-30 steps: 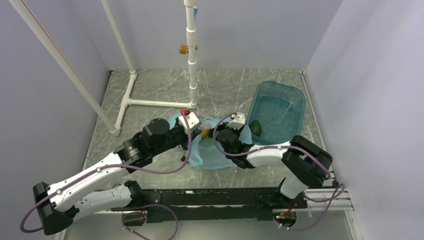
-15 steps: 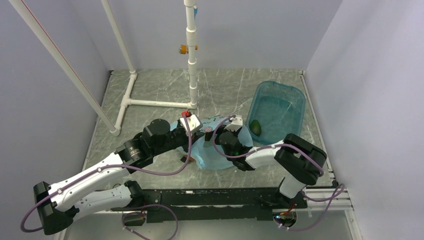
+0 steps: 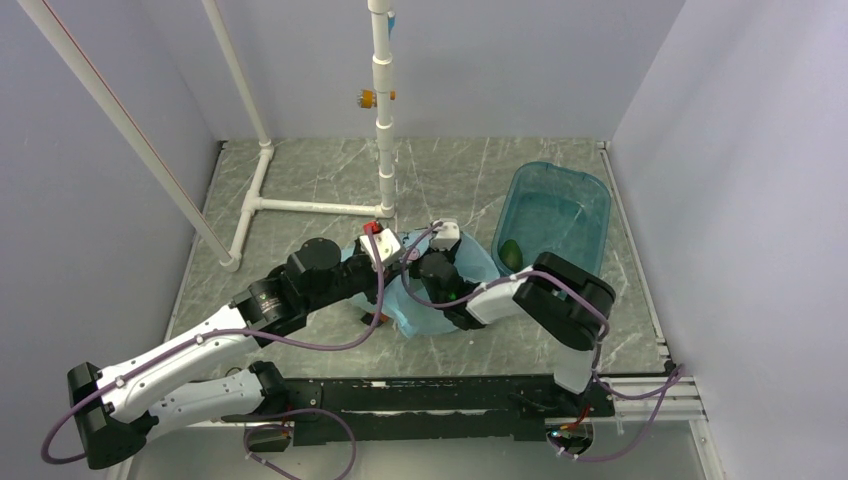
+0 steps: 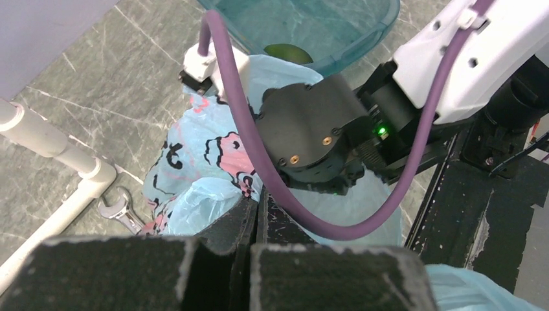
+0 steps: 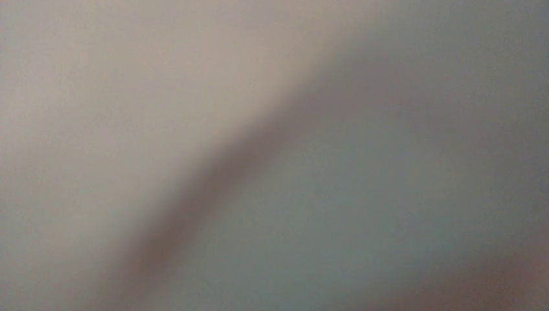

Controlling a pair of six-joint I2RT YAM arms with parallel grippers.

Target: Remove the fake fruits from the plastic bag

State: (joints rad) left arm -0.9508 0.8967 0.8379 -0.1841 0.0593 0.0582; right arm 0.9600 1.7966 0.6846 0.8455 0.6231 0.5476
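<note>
No readable text anywhere; dark-and-pink print [image 4: 223, 152] on plastic bag [image 4: 194, 202] too crumpled to read.

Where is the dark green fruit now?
Top view, right of centre: the dark green fruit inside the teal tub, near-left corner, beside the plastic bag.

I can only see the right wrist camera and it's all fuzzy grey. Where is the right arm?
Observer: The right arm has its wrist low over the plastic bag. Its tip is hidden from me.
Operator: Is any fruit out of the bag?
Observer: Yes, the dark green fruit lies in the teal tub, right next to the bag.
</note>
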